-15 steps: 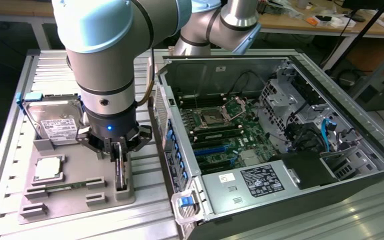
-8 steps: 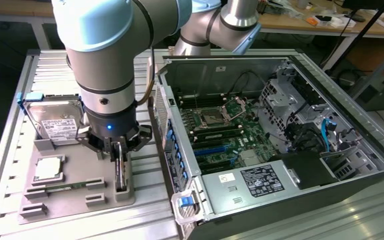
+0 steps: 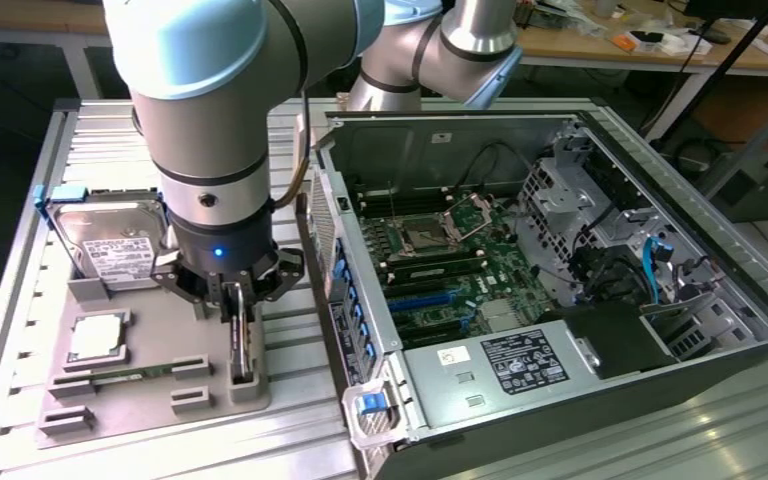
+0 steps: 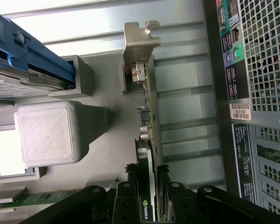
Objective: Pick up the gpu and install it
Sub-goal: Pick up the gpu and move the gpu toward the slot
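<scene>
claw (image 3: 235, 318) is down over the grey fixture tray (image 3: 157, 400) on the slatted aluminium desk (image 3: 157, 455), at the tray edge nearest the open computer case (image 3: 584, 330). the gpu (image 3: 241, 352) stands on its long edge in a slot of that tray, thin and dark from the exterior view. the claw is closed on its upper part. in the wrist view i see the card edge-on: green board along one face, black cooler along the other, one black finger (image 4: 127, 189) pressed to each side with no gap visible. the silver end bracket (image 4: 139, 39) is at the far end of the card from my fingers, beside a grey post of the tray. the lower edge of the card looks seated in the slot; i cannot tell whether it has any clearance. other parts on the tray: a hard drive (image 3: 111, 245) with white label, upright in a blue-railed holder, toward the exterior view's left of the claw; a cpu (image 3: 97, 337) lying flat below it in that view; a ram stick (image 3: 124, 373) lying flat just beside the cpu. inside the case, the motherboard (image 3: 438, 260) lies exposed, and a power supply (image 3: 504, 362) with a black label sits at the near end. the case's perforated rear panel (image 4: 266, 56) runs close alongside the tray.
</scene>
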`<state>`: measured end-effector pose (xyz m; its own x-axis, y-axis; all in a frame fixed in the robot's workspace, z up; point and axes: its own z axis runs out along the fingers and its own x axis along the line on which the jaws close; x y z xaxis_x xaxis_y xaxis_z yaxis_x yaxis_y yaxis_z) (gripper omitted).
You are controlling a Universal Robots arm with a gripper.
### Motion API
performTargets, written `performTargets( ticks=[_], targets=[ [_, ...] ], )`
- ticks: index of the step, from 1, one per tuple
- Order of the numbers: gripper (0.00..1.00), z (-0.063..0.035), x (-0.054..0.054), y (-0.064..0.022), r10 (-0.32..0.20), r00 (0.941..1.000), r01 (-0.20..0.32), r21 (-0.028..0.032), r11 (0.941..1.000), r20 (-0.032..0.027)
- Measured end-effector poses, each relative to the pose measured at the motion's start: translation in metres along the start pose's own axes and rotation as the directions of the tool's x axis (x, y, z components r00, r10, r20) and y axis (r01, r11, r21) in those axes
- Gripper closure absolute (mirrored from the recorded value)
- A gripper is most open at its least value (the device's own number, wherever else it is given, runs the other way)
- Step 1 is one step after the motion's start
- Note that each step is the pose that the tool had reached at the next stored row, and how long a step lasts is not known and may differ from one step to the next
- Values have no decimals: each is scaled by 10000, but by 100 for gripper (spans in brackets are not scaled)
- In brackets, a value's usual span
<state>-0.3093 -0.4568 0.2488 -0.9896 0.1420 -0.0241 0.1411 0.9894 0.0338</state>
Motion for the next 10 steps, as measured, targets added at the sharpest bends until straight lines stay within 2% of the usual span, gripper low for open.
performTargets(
  ticks=[10],
  targets=[
    [72,-30,-1,1,0,10000,0,-1,10000,1]
  ],
)
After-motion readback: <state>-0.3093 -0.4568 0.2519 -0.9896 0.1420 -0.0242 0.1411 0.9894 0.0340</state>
